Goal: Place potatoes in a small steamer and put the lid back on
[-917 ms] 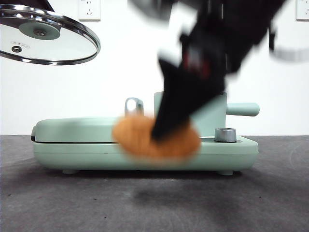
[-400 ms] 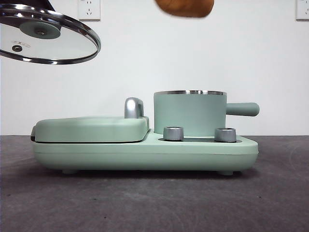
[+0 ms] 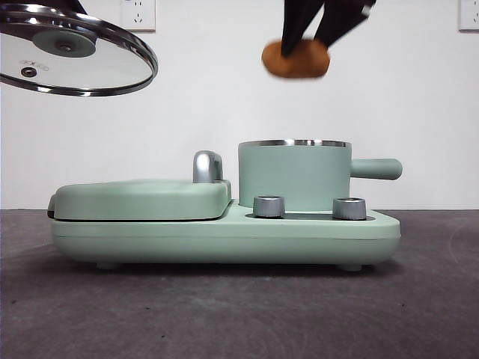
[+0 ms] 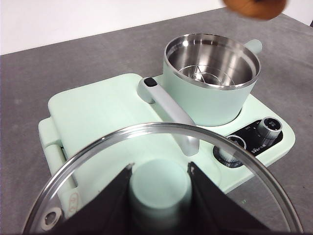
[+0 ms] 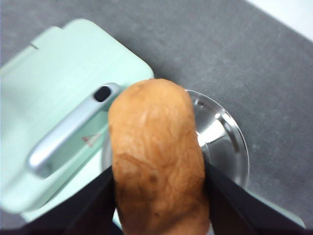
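Note:
My right gripper (image 3: 307,41) is shut on the orange-brown potato (image 3: 296,60), which hangs in the air well above the open small steamer (image 3: 293,176). In the right wrist view the potato (image 5: 156,161) fills the gap between the jaws of the right gripper (image 5: 157,176), with the steamer's steel inside (image 5: 222,137) right below it. My left gripper (image 4: 160,181) is shut on the mint-green knob (image 4: 160,191) of the glass lid (image 3: 75,52). It holds the lid tilted, high at the left and away from the steamer (image 4: 210,73). The potato (image 4: 257,6) also shows in the left wrist view.
The steamer stands on a mint-green appliance base (image 3: 224,239) with two steel knobs (image 3: 269,206) in front. Beside it lies the flat closed griddle cover (image 3: 142,198) with a steel handle (image 3: 207,166). The steamer's stubby handle (image 3: 376,169) sticks out to the right. Dark grey table all around.
The right gripper lifted the potato from low in front of the appliance up past the steamer's rim; it now hangs above the steamer. The lid has hardly moved.

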You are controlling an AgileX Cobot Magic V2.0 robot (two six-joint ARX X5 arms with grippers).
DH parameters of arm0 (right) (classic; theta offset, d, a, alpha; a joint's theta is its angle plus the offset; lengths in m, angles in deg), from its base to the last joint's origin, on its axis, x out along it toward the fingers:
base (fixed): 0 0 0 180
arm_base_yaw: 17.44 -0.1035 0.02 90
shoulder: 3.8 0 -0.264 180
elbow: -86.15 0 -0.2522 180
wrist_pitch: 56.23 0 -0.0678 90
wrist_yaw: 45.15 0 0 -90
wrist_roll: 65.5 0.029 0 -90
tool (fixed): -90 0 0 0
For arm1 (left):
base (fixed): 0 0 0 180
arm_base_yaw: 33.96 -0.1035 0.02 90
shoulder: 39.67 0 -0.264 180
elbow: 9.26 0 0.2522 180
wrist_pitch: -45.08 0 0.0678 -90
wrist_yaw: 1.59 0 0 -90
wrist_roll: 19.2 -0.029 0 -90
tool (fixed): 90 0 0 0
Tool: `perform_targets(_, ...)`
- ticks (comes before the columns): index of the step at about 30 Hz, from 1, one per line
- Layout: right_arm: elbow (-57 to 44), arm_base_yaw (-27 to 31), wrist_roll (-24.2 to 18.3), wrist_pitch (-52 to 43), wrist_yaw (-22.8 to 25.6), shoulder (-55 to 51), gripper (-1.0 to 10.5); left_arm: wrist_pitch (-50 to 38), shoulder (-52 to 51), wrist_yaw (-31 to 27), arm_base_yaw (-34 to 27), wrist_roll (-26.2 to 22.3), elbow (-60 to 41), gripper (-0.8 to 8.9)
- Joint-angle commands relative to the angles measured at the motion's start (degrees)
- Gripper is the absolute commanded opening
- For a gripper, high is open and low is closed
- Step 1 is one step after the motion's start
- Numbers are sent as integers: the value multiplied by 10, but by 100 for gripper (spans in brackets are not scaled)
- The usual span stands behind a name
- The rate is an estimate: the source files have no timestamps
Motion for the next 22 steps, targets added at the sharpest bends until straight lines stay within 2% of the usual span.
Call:
perform_targets(1, 22, 3, -5, -2, 0, 42, 203, -20, 0, -2, 1, 3, 8, 14)
perform_targets(11, 22, 11, -25, -24, 4, 134, 203, -20, 0, -2, 1, 3, 8, 14)
perform_targets(16, 22, 11, -29, -35, 31, 159, 203, -20, 0, -2, 1, 3, 8, 14)
perform_targets(22, 21, 15, -29, -35, 30, 162, 203, -20, 0, -2, 1, 3, 8, 14)
